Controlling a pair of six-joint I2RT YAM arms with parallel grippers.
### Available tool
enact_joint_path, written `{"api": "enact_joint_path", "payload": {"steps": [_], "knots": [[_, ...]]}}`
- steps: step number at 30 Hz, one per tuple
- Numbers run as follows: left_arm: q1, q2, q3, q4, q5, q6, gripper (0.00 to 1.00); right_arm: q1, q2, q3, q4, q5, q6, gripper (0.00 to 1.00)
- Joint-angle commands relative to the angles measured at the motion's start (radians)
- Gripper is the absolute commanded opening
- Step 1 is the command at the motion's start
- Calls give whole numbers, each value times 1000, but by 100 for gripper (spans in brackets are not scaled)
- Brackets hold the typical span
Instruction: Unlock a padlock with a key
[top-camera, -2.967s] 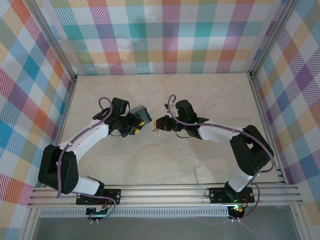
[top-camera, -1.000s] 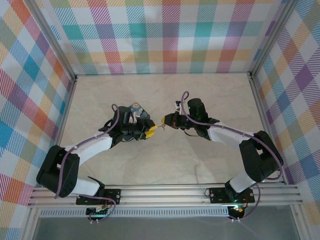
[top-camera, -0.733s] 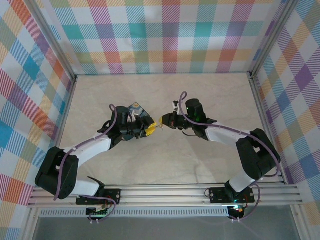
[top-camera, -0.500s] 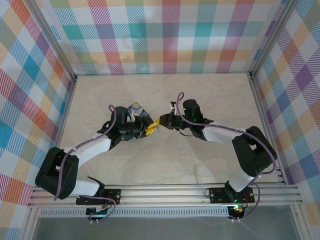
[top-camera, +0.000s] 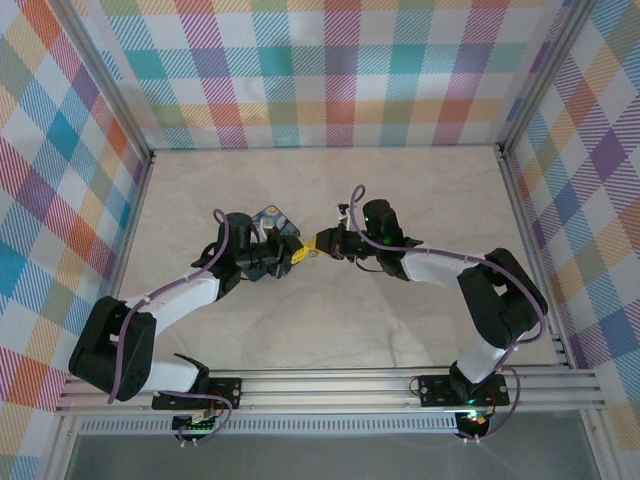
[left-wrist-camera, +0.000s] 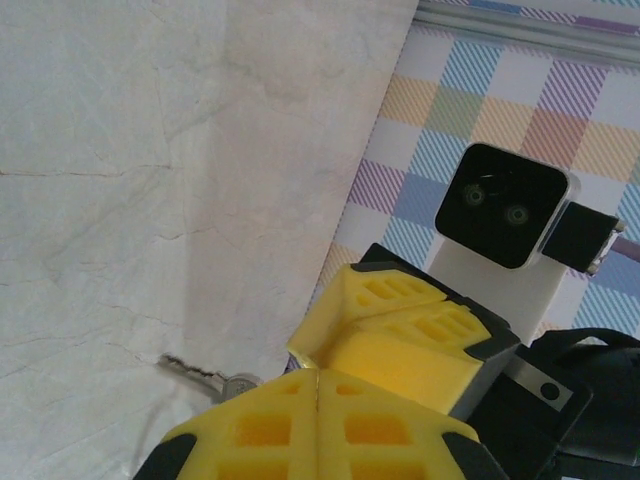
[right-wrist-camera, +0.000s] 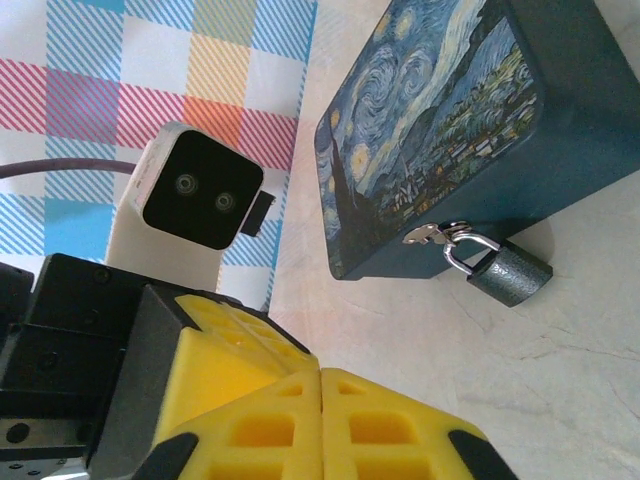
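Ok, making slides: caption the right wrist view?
Small grey padlock fastened to a starry-night box, beyond the shut right pincer.

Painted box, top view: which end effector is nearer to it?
Left. The left end effector lies just in front of the box; the right end effector sits farther off to its right.

Small grey padlock (right-wrist-camera: 510, 277) hangs closed on the blue box's (right-wrist-camera: 430, 110) hasp; thin silvery key (left-wrist-camera: 205, 372) lies level.
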Motion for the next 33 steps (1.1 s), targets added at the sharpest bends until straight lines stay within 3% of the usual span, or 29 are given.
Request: {"api": "enact_joint_path", "payload": {"steps": [1,6,12,15,18,21,25,33], "knots": [[7,-37,16,-81,9,85,0,4,2,20,14,-23,-6,15],[13,-70,112,-343,-37,351,0,-43,-57,-31,-54,-13,-48,32],[15,-29,183,-379,44,533,0,-65,-109,-73,-40,-118,-102,38],[15,-4,267,-619,-81,715,0,-64,-131,-102,-7,-163,-123,39],[21,-22,271,-621,-115,757,0,-60,-156,-127,-18,-154,-140,40],[-20,-23,357,-780,-286,851,0,-47,-146,-113,-33,-145,-148,46],[-19,-28,384,-783,-229,852,0,-35,-114,-103,9,-139,-145,51],[-18,-22,357,-690,-22,900,0,-27,-96,-156,241,-233,-135,48]]}}
